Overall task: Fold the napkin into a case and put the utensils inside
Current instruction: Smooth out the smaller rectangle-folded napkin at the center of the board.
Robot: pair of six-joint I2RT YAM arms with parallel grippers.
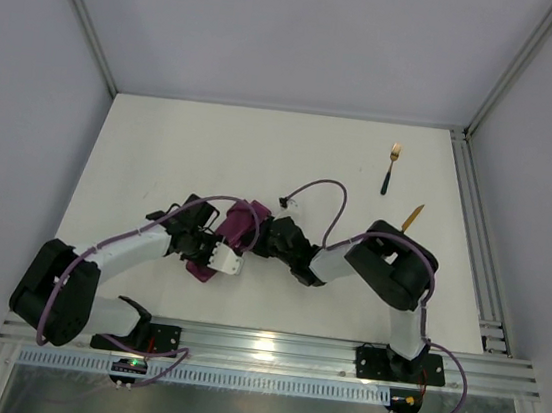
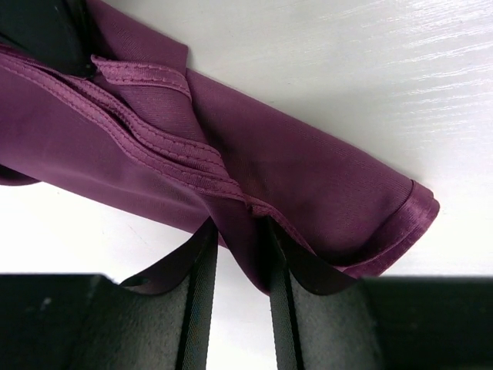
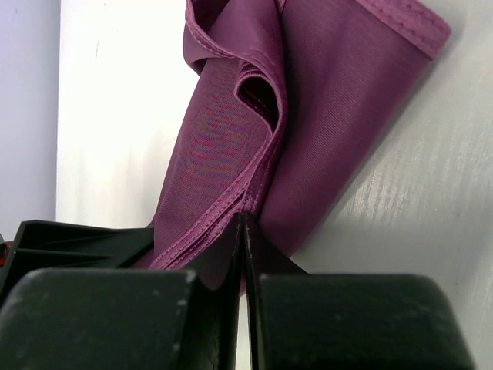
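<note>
A flat white rectangular table [image 1: 213, 148] stood between pale grey wall panels [image 1: 298, 28]. A ribbed aluminium rail [image 1: 269, 345] ran along its near edge, and a slimmer aluminium rail [image 1: 474, 231] lay along its right side.

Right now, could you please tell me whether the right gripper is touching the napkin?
Touching. The right wrist view shows the right gripper shut on a fold of the napkin, with the cloth pinched at its tips.
</note>
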